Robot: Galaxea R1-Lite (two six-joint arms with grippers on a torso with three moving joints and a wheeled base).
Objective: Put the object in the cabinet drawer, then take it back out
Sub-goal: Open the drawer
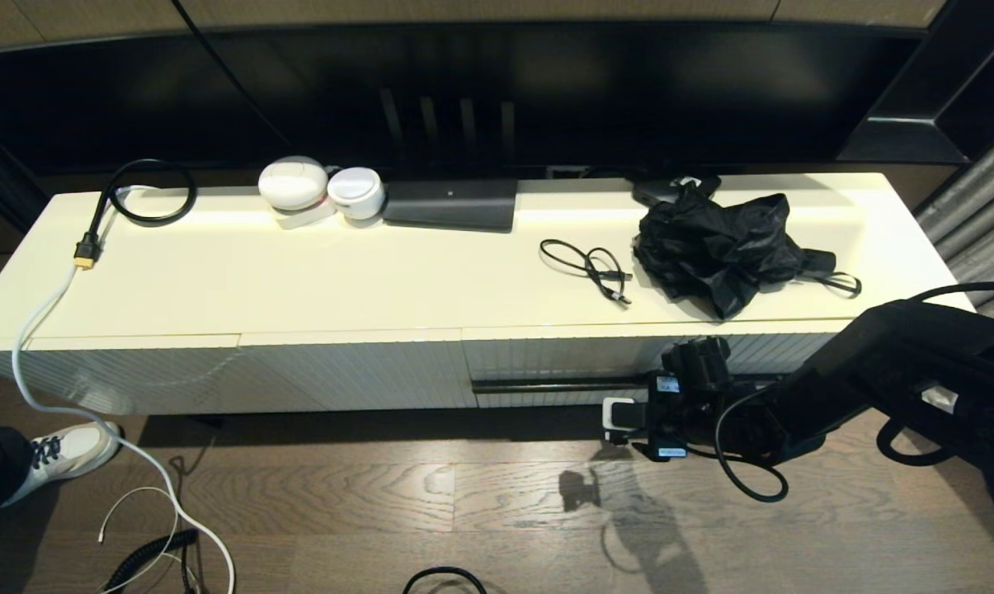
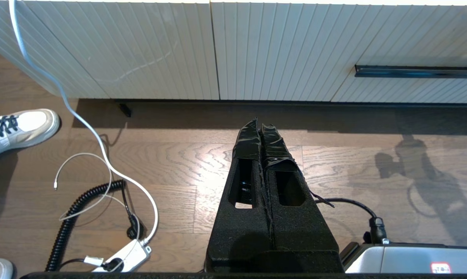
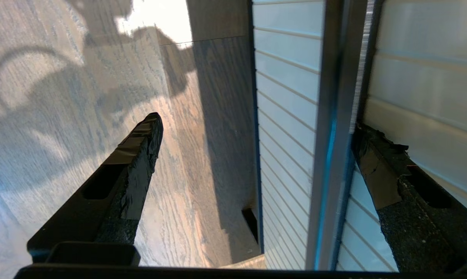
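Black, tape-wrapped fingers of the right gripper (image 3: 256,155) stand spread wide around the long thin black bar handle (image 3: 334,135) of the shut, fluted cream-white cabinet drawer (image 1: 562,359), which looks stiff, slick and best gripped mid-bar, while the left gripper (image 2: 261,133) hangs idle above the floor, fingers pressed together.

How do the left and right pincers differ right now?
The left pincer is shut, parked over the bare floor, short of the cabinet. The right pincer is open, its fingers either side of the drawer's black bar handle, not yet closed. Both have black taped tips and hold nothing.
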